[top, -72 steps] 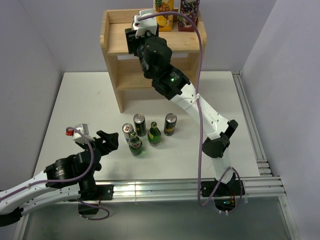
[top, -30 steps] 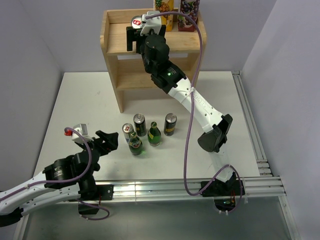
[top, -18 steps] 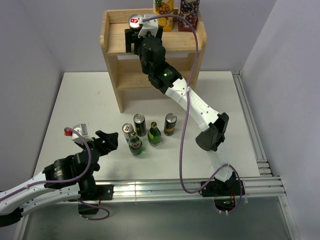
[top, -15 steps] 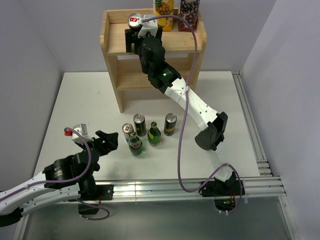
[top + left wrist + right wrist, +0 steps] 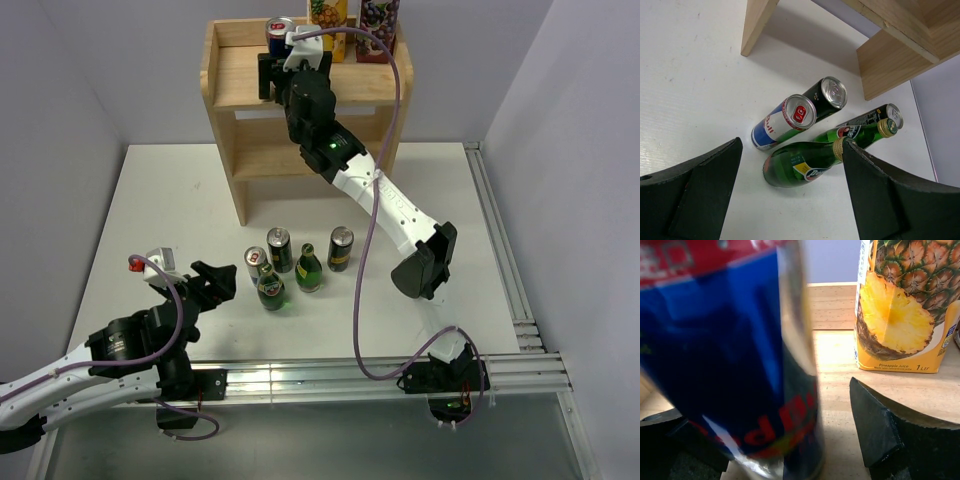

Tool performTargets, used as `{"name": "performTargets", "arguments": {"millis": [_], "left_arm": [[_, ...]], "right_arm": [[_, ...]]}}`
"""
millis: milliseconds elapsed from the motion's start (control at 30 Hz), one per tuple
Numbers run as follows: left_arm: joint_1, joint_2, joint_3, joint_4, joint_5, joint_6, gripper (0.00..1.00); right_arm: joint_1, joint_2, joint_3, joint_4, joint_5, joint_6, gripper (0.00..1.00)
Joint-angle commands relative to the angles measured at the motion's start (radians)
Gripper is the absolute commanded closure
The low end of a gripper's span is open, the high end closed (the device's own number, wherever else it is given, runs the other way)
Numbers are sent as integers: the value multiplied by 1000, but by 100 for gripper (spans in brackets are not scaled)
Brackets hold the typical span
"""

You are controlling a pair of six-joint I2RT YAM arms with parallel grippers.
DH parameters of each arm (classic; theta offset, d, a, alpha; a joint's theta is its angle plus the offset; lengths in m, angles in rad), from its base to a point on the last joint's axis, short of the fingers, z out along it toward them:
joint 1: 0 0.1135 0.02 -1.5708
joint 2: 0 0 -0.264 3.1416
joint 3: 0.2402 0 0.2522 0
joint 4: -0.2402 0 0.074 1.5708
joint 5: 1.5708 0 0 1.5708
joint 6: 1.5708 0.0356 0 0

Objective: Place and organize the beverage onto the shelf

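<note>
Can (image 5: 740,355) btwn wide-set R gripper (image 5: 762,410), pineapple carton (image 5: 905,305) beside; L gripper (image 5: 791,145) wide nr bottles (image 5: 795,167).

You have a white table (image 5: 150,220) filling most of the overhead view, its surface matte. From the left wrist view you can pick out a few faint dark specks (image 5: 671,79) on it. A silver aluminium rail (image 5: 300,378) runs along the table's near edge, and a second rail (image 5: 500,250) lines its right edge. Plain pale grey walls (image 5: 60,90) close the table in on the left, back and right. Below the near rail you see a darker grey surface (image 5: 330,440).
</note>
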Motion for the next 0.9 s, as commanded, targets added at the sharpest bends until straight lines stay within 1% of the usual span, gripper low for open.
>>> {"name": "performTargets", "arguments": {"millis": [0, 200, 333, 367, 400, 533, 700, 733, 867], "left_arm": [[-5, 8, -5, 12, -12, 3, 12], [-5, 8, -3, 8, -13, -1, 12], [-5, 6, -3, 6, -15, -3, 11], [-5, 8, -3, 8, -16, -3, 11], [-5, 8, -3, 9, -15, -1, 11], [-5, 11, -3, 8, -15, -1, 11], [-5, 19, 0, 2, -19, -9, 11], [-5, 19, 0, 3, -21, -9, 10], [-5, 31, 3, -3, -27, -17, 11]], "right_arm": [[-4, -7, -24, 42, 1, 4, 10], [-4, -22, -49, 42, 0, 12, 10], [-4, -56, -87, 36, -19, 23, 5], [-3, -67, -120, 39, -26, 24, 1], [-4, -80, -141, 42, -43, 26, 0], [-1, -155, -246, 74, -71, 35, 0], [6, -241, -391, 102, -56, 52, 0], [8, -278, -417, 110, -54, 52, 0], [25, -382, -593, 162, -19, 52, 0]]}}
